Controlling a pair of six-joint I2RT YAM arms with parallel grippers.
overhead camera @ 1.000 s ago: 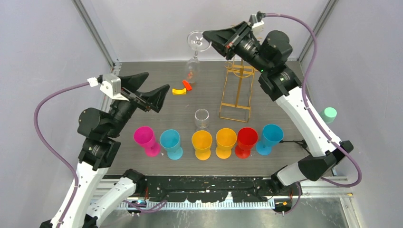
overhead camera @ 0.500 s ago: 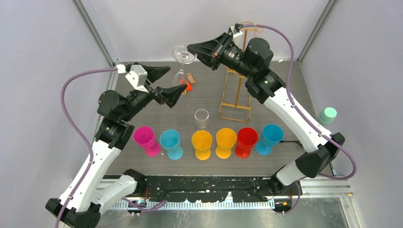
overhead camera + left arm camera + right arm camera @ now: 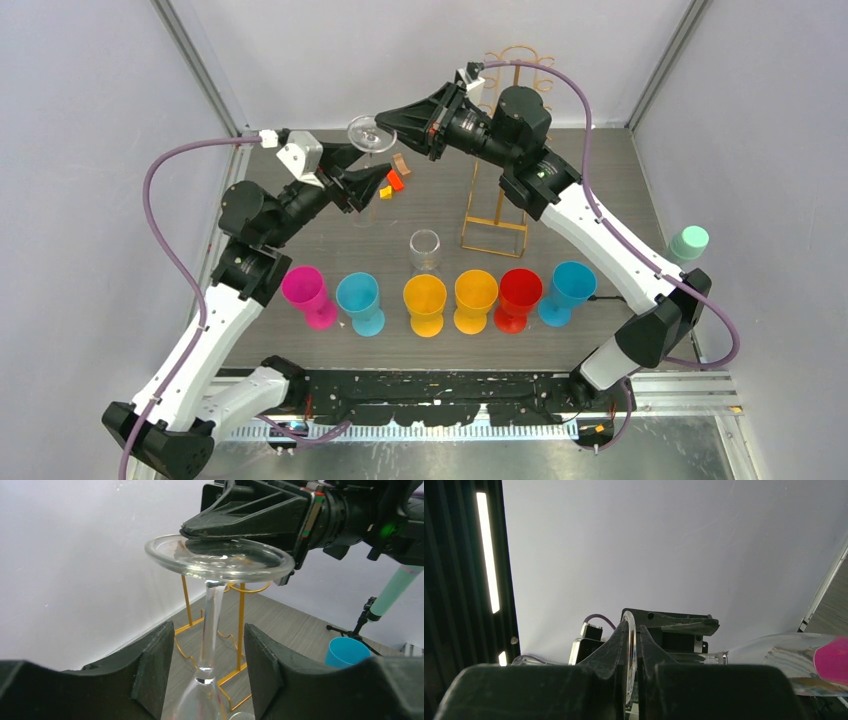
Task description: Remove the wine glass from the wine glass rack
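Wine glass rack (image 3: 241,625) is seen at the back of the table, and the wine glass (image 3: 211,610) is held clear to its left, bowl down, its foot pinched in the closed right gripper (image 3: 388,122). The stem is flanked, untouched, by the half-open, closing left gripper (image 3: 207,645). A handover is judged in hand, and a gentle close on the stem is called for. Nothing is seen inside the coloured cups (image 3: 426,300) or the clear tumbler (image 3: 425,248).

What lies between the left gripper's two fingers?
The stem of the wine glass, which hangs from the right gripper, clear of both fingers; left wrist view shows it.
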